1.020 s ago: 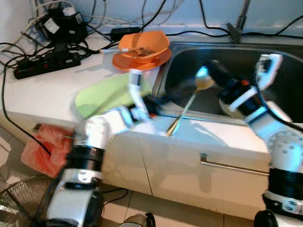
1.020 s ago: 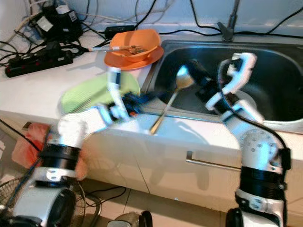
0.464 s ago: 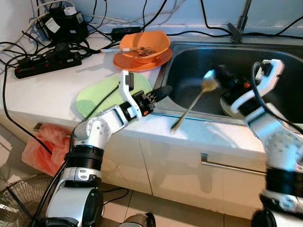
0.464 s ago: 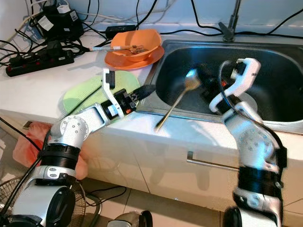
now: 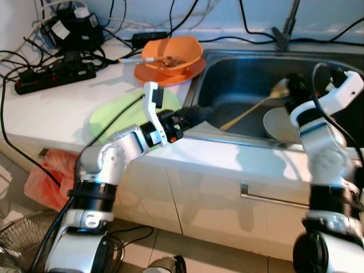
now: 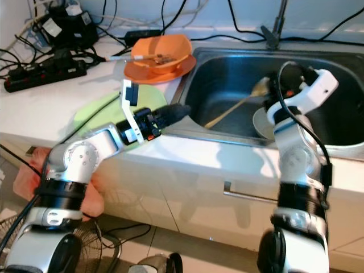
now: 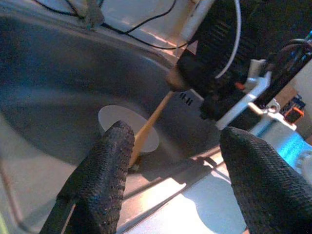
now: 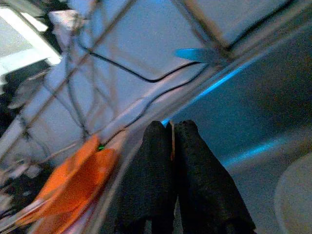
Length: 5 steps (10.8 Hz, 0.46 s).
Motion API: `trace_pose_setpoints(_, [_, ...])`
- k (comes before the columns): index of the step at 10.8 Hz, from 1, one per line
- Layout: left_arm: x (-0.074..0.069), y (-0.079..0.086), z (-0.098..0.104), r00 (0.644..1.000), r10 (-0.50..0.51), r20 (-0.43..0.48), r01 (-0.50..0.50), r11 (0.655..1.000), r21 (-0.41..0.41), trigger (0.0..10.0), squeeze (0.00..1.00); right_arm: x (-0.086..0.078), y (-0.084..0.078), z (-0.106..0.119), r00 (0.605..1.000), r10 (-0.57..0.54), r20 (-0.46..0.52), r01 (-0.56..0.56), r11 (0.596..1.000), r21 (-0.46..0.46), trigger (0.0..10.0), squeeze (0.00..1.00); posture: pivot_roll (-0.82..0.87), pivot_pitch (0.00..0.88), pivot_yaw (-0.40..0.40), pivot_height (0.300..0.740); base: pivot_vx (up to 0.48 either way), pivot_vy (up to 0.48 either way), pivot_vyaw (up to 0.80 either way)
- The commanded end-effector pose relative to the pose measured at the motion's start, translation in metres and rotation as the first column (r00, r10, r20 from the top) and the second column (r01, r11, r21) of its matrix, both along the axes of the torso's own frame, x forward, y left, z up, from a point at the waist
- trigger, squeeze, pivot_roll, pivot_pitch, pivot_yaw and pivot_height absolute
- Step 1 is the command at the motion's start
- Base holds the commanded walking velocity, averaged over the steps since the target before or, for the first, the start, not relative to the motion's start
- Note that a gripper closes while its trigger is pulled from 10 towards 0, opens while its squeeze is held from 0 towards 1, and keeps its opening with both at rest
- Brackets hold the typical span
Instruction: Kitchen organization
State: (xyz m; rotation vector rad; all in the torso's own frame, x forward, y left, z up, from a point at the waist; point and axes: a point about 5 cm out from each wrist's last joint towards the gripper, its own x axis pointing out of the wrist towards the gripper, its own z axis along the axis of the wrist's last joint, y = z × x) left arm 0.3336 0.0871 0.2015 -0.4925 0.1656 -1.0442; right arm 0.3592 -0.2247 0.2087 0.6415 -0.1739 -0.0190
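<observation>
From the head we look forward and down on the sink, both eye views sharing its basin, the worktop beside it and both arms. The left wrist camera sits close over the sink's near rim, facing across the basin toward the white plate. The right wrist camera, above the basin, faces out over the sink's rim toward the orange bowl, which the eye views share.

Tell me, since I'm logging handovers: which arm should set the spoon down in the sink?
Right. The right gripper, jaws shut on the spoon, already hangs over the sink; the left gripper is open at the rim.
</observation>
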Motion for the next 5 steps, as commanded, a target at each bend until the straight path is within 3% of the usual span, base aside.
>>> trace_pose_setpoints(1, [-0.003, 0.002, -0.002, 1.000, -0.014, 0.015, 0.013, 0.999, 0.044, 10.0, 1.00, 0.004, 0.000, 0.002, 0.999, -0.044, -0.002, 0.044, 0.999, -0.015, 0.0, 0.00, 0.11, 0.072, 0.105, 0.740, 0.000, 0.000, 0.00])
trace_pose_setpoints(3, [-0.007, -0.001, -0.004, 0.999, -0.026, 0.037, 0.023, 0.997, 0.078, 10.0, 1.00, 0.007, -0.009, -0.002, 0.988, -0.155, -0.026, 0.152, 0.984, -0.092, 0.0, 0.00, 0.11, 0.073, 0.103, 0.740, 0.000, 0.000, 0.00])
trace_pose_setpoints(4, [-0.010, -0.004, -0.008, 0.996, -0.054, 0.069, 0.044, 0.989, 0.143, 10.0, 1.00, 0.008, -0.007, -0.005, 0.984, -0.174, -0.029, 0.160, 0.948, -0.276, 2.4, 0.00, 0.11, 0.073, 0.103, 0.740, 0.000, 0.000, 0.00])
trace_pose_setpoints(5, [-0.012, -0.006, -0.009, 0.994, -0.073, 0.080, 0.058, 0.982, 0.177, 10.0, 1.00, 0.009, -0.004, -0.012, 0.986, -0.157, -0.053, 0.125, 0.914, -0.386, 8.4, 0.00, 0.11, 0.071, 0.106, 0.740, 0.000, 0.000, 0.00])
